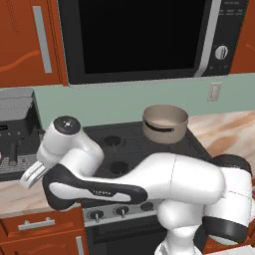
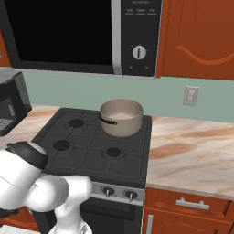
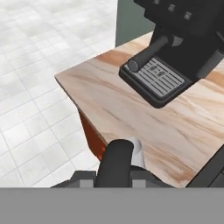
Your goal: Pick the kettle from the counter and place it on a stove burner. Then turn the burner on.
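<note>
In the hand view my gripper (image 3: 114, 177) is shut on a thick black curved bar that rises between its tips, which looks like the kettle's (image 3: 117, 159) loop handle. A small pale part shows just behind the bar, and the kettle's body is hidden. Below lies the counter (image 3: 131, 109), beige marble with orange veins, close to its left end. In the left base view the gripper (image 1: 30, 177) hangs left of the stove, in front of the coffee machine. The stove's grates carry black burner caps: one at the front right (image 2: 113, 152) and another at the front left (image 2: 61, 145), both uncovered.
A tan saucepan (image 2: 121, 117) sits on the back right burner. A dark coffee machine (image 3: 175, 52) stands on the counter left of the stove. Stove knobs (image 2: 108, 192) line the front panel. A microwave (image 1: 139, 40) hangs above. Tiled floor (image 3: 39, 65) lies beyond the counter's end.
</note>
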Robot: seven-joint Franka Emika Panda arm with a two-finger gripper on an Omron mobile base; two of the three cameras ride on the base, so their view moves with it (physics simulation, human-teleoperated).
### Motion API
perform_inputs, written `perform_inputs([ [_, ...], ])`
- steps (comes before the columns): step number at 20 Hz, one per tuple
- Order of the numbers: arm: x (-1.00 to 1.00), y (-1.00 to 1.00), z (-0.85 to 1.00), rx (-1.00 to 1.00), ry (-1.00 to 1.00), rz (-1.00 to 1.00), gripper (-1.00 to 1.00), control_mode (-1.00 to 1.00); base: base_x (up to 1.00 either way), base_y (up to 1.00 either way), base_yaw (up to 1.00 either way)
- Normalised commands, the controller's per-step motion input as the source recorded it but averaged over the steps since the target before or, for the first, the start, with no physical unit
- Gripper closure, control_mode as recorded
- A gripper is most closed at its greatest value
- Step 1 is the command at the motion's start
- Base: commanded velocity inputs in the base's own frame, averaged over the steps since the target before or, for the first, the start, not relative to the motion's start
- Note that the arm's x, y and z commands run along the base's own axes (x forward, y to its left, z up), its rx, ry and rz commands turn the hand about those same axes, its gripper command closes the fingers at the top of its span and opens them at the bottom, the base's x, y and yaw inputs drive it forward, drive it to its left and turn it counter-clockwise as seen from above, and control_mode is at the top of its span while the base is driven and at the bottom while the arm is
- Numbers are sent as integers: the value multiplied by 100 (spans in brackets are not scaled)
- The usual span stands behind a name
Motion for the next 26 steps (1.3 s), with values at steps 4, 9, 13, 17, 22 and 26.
perform_inputs([
  [4, -2, -85, 10, 5, 0, 0, 100, -100, 0, 0, 0],
  [9, 0, -94, 24, 9, 0, -4, 100, -100, 0, 0, 0],
  [13, 0, -91, 30, 12, 0, -9, 100, -100, 0, 0, 0],
  [17, 0, -89, 17, 15, 0, -10, 100, -100, 0, 0, 0],
  [22, 0, -77, 12, 20, 0, -18, 100, -100, 0, 0, 0],
  [26, 0, -62, 6, 19, -1, -27, 100, -100, 0, 0, 0],
])
